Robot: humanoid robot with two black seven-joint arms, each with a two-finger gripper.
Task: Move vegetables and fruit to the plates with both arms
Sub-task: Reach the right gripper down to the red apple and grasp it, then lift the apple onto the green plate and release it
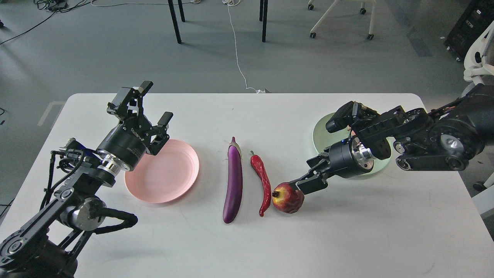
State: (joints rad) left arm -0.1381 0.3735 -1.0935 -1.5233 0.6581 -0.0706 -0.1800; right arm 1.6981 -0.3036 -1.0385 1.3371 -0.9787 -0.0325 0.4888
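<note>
The pink plate (166, 175) lies empty at the left. My left gripper (156, 101) hangs open and empty above its far left rim. The purple eggplant (234, 181) and the red chili pepper (262, 181) lie side by side mid-table. The dark red pomegranate (288, 199) sits just right of the chili's near end. My right gripper (303, 181) is open, with its fingertips at the pomegranate's upper right side. The mint green plate (320, 135) lies at the right, mostly covered by my right arm. The yellow-green fruit is hidden behind that arm.
Everything lies on a white table (347, 231). Beyond its far edge are grey floor, black table legs (174, 21), a white cable (237, 58) and a white chair base (339, 17). Another white chair (476, 58) stands at the far right.
</note>
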